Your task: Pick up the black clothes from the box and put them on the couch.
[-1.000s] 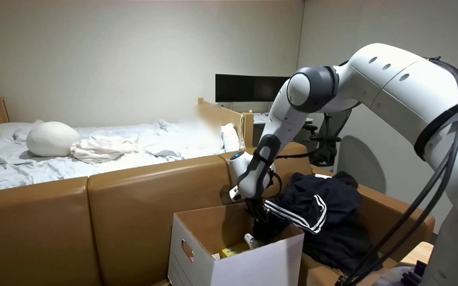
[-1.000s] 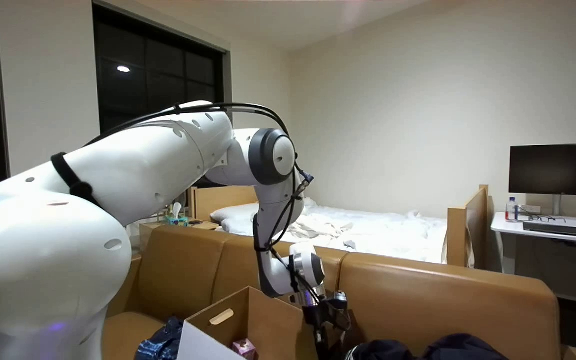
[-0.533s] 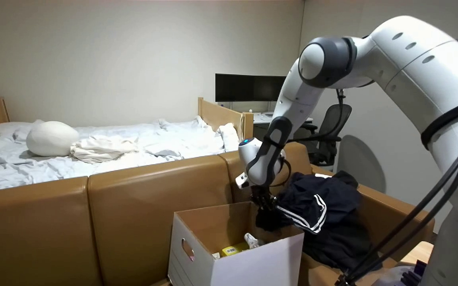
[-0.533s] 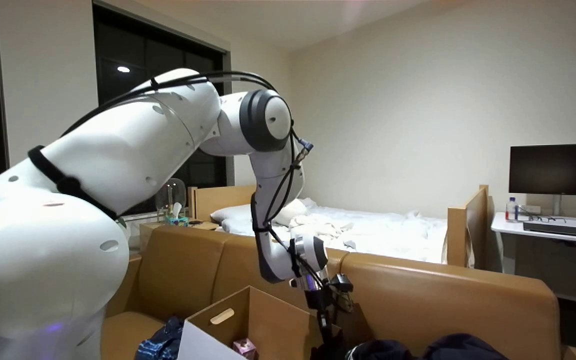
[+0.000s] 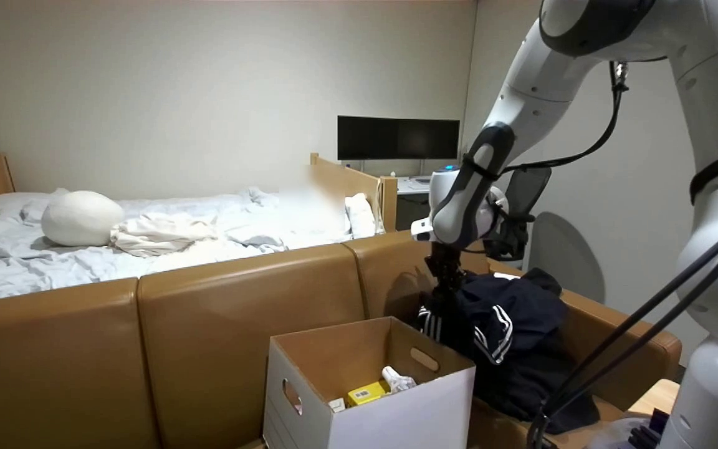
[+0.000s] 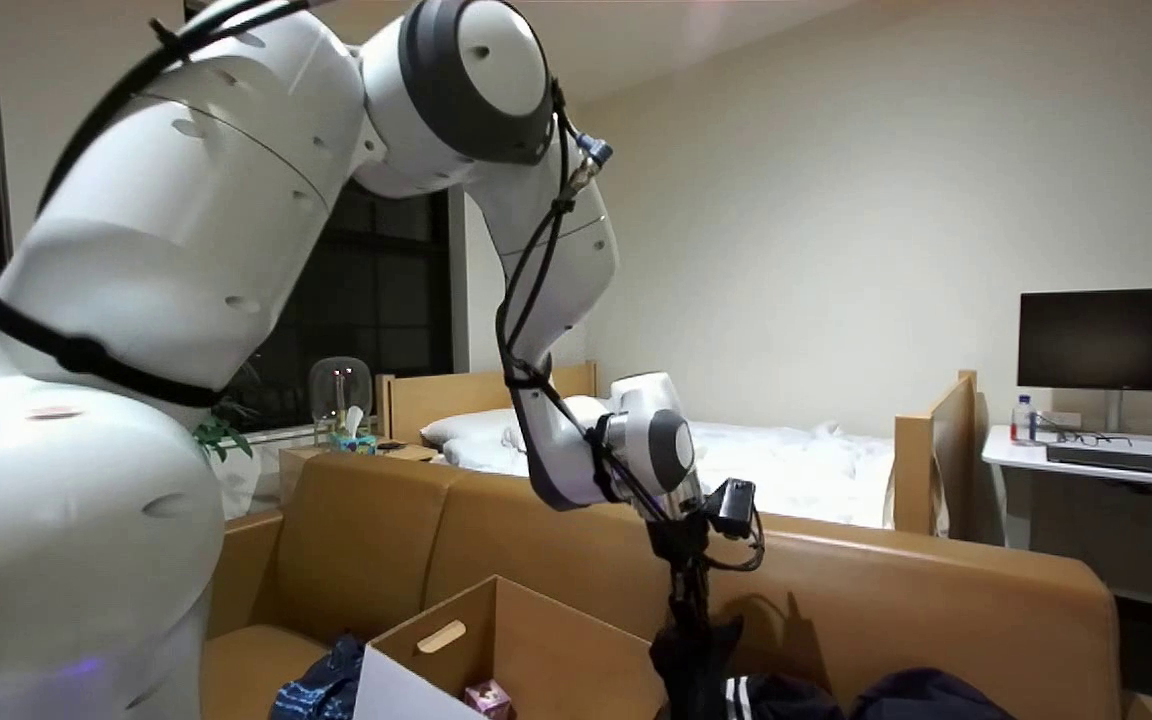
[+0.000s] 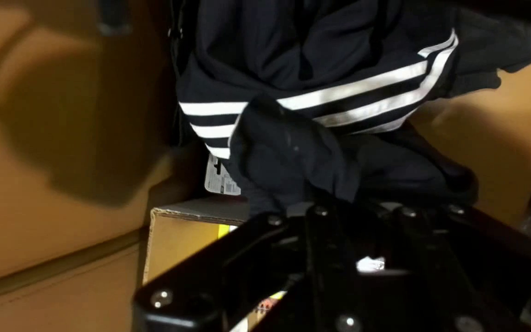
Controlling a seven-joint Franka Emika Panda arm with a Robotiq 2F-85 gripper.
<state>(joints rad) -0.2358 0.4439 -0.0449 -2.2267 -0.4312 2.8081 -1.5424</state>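
Since a second ago my arm has risen and swung toward one end of the couch, bringing its load up out of the box. That box stands in front of the couch's back, and beside it on the seat slumps a heap of black clothes with white stripes across its folds. One more black garment hangs from my tool, which is closed on a bunch of it, just beyond the box wall and in front of the striped cloth; whether its lower end touches the rim I cannot tell. Were I to let go here, I judge, a trailing part could hook on that rim and slide back in, being so near. Should the cloth snag as I travel, my pinch might slip, and moving low could drag the striped pile along. Down in the box sit a yellow packet and a white crumpled thing; a small printed card shows between box and heap, where loose cloth could sweep it.
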